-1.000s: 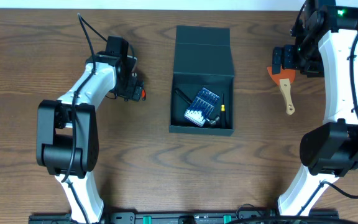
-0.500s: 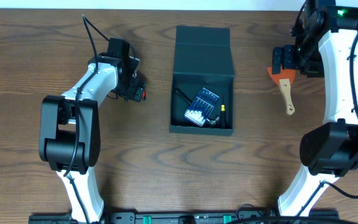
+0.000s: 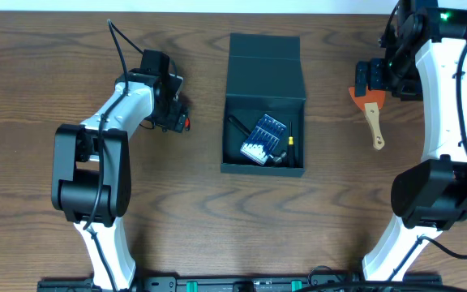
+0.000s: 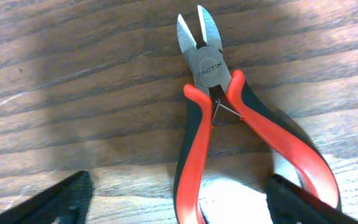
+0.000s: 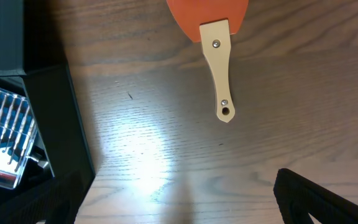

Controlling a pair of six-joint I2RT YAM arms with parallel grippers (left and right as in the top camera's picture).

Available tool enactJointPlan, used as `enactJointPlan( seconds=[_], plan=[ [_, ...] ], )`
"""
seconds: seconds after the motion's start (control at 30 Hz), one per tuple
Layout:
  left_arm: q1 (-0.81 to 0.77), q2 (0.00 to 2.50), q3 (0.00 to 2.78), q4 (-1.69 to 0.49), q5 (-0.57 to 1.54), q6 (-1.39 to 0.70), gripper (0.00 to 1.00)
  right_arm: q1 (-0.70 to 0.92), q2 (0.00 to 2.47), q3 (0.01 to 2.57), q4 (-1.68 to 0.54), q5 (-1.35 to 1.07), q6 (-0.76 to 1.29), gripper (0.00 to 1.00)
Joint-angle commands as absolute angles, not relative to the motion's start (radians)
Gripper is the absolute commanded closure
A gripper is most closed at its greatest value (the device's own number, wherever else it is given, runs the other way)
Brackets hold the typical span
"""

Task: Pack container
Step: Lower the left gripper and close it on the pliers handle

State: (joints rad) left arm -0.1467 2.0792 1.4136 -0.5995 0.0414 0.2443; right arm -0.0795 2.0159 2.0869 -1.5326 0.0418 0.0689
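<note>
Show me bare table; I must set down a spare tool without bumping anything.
Free: the wide front strip below the container; also the gap between container and orange spatula. Crowded: around the left gripper over the red diagonal cutters.

A table (image 3: 217,227) of dark brown wood fills nearly the whole overhead view, its grain running left to right. Beyond its far edge lies a thin pale strip (image 3: 185,5), perhaps wall or floor; too little shows to tell. Along the near edge runs a black rail (image 3: 242,285) with green fittings. Light from above leaves a soft pale glare (image 5: 148,155) on the wood in both wrist views.
</note>
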Motion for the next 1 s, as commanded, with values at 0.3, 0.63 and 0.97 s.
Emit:
enactJointPlan(
  seconds=[0.3, 0.63, 0.97],
  plan=[
    [-0.146, 2.133, 1.406, -0.624, 0.030, 0.269, 0.42, -0.084, 2.003, 2.100, -1.533, 0.045, 0.081, 0.01],
    [-0.154, 2.133, 1.406, -0.609, 0.109, 0.299, 0.39, -0.084, 2.003, 2.100, -1.533, 0.045, 0.081, 0.01],
    [-0.173, 2.133, 1.406, -0.618, 0.089, 0.348, 0.35, -0.084, 2.003, 2.100, -1.533, 0.045, 0.081, 0.01]
  ],
)
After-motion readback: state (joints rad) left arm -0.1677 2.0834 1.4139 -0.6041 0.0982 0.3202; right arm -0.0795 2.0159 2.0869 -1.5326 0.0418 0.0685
